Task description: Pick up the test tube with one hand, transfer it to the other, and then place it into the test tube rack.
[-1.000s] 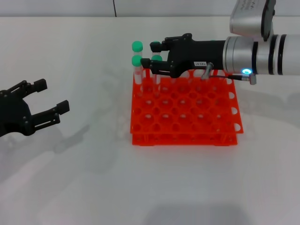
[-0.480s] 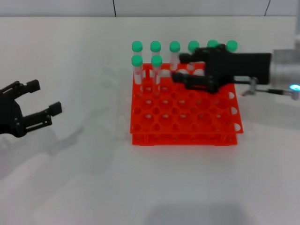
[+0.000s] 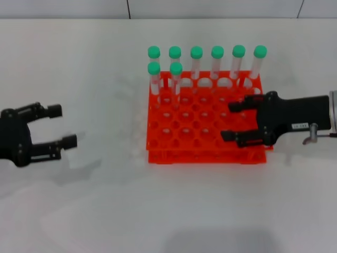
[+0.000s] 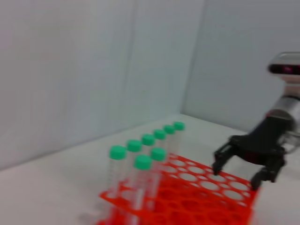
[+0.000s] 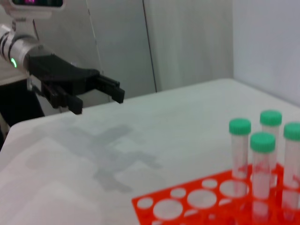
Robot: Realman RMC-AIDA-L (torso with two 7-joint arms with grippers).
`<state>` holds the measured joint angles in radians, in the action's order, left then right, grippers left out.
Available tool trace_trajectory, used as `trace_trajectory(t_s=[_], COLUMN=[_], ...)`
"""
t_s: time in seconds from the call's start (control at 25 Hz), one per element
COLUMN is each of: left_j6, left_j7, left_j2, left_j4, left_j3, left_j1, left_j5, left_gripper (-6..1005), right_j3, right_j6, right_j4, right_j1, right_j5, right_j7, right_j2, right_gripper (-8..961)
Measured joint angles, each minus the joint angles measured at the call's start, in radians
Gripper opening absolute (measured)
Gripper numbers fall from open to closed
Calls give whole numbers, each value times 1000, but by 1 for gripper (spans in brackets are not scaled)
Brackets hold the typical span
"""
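The orange-red test tube rack [image 3: 205, 147] stands mid-table and holds several green-capped tubes, six in the back row and two in the second row. The test tube [image 3: 176, 68] stands upright in the second row, beside another [image 3: 154, 68]. My right gripper [image 3: 229, 122], the one with the white wrist label, is open and empty over the rack's front right part, apart from all tubes. My left gripper [image 3: 63, 126] is open and empty at the far left, low over the table. The left wrist view shows the rack [image 4: 201, 206], the test tube [image 4: 158, 153] and the right gripper [image 4: 236, 176].
The right wrist view shows the left gripper [image 5: 98, 101] open above the white table [image 5: 117, 154], the rack's near corner [image 5: 187, 201] and a few tubes [image 5: 262, 140]. The back row [image 3: 217, 51] stands between the grippers and the far wall.
The right gripper has left the test tube standing in the second row, opened, and drawn back right and toward the front of the rack. The left gripper shifted slightly.
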<state>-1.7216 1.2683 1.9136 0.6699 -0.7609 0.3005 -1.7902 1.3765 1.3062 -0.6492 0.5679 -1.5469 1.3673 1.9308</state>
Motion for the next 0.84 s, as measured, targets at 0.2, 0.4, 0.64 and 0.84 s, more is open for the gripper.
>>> trace_trajectory(t_s=[0.2,0.4,0.64,0.84], left_j6=[-58,-63,-54,-51], left_j7=[11,17,25,29], left_j2=[-7,-15,-16,-16], left_j4=[5,7,8,8], left_j3=[0,0,18,20], left_j1=[31,40,50,53], left_j5=[-66,-75,-83,-87], left_gripper=[861,861,861,861], right_j3=[-2,-3,-4,-5], right_j6=[1,1,-4,-5], right_j4=[12,13,14,14], right_j1=[7,8,5,5], right_j5=[-29,-43,-46,-54], right_j7=[22,35,36,36], right_j2=[-5,-7,-7,-6], right_gripper=[754,752,750,750])
